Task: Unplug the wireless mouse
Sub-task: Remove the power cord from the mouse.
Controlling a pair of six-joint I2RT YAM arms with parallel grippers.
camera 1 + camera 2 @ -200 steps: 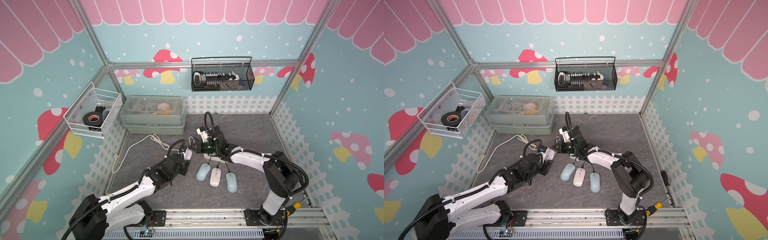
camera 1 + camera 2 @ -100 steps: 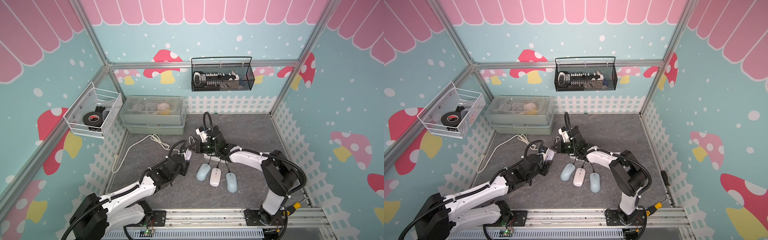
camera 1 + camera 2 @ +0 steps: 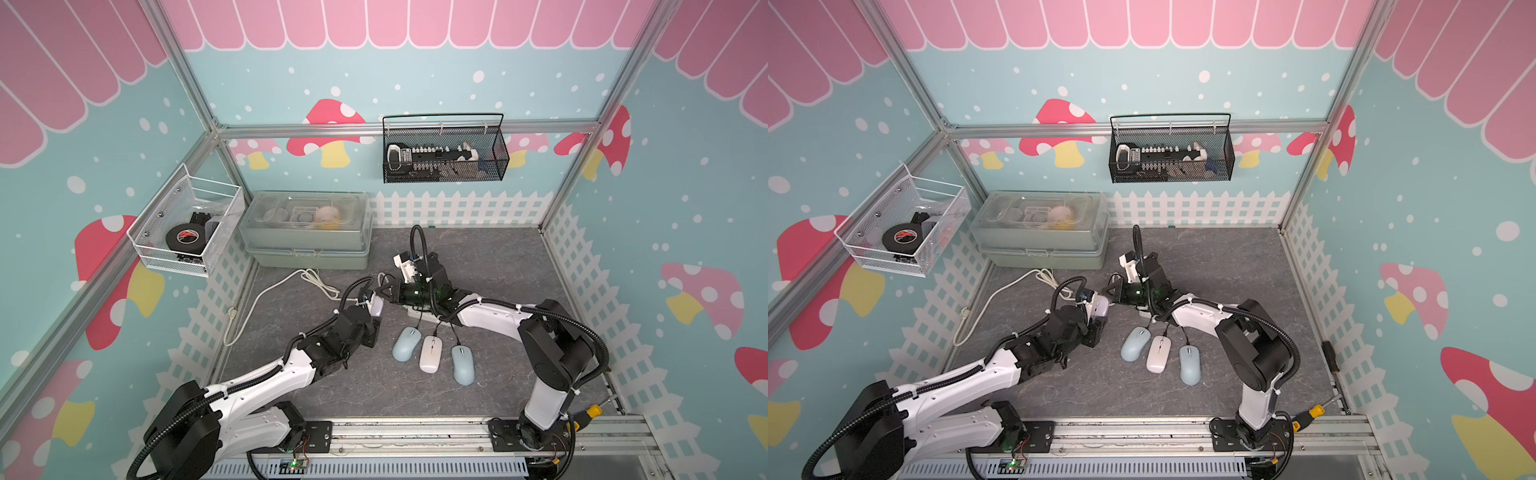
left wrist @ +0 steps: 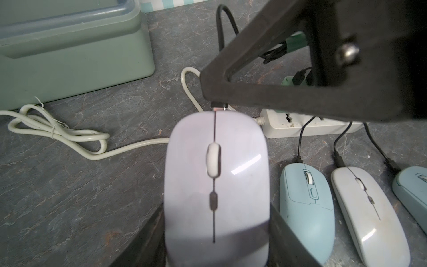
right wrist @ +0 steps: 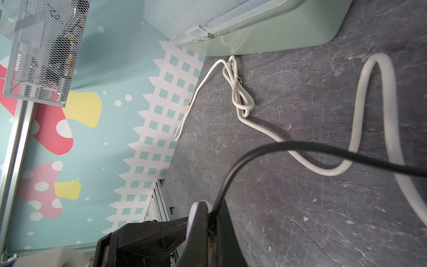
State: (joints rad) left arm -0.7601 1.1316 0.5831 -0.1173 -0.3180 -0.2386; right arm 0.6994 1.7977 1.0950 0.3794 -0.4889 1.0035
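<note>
My left gripper [image 4: 216, 233] is shut on a pale white wireless mouse [image 4: 216, 185], one finger on each side, and holds it off the table. In both top views the mouse [image 3: 376, 306] [image 3: 1100, 307] sits between the two arms. My right gripper [image 5: 211, 219] [image 3: 384, 291] is shut on the black plug [image 4: 219, 106] of the charging cable [image 5: 300, 148] at the mouse's front edge. A sliver of silver metal shows between plug and mouse. The cable loops away over the grey floor.
Three more mice lie side by side on the table: light blue [image 3: 406, 343], white [image 3: 431, 353], light blue [image 3: 463, 363], each on a black cable to the white power strip [image 4: 300, 126]. A white cord [image 3: 282, 286] and a green box [image 3: 307, 237] lie to the left.
</note>
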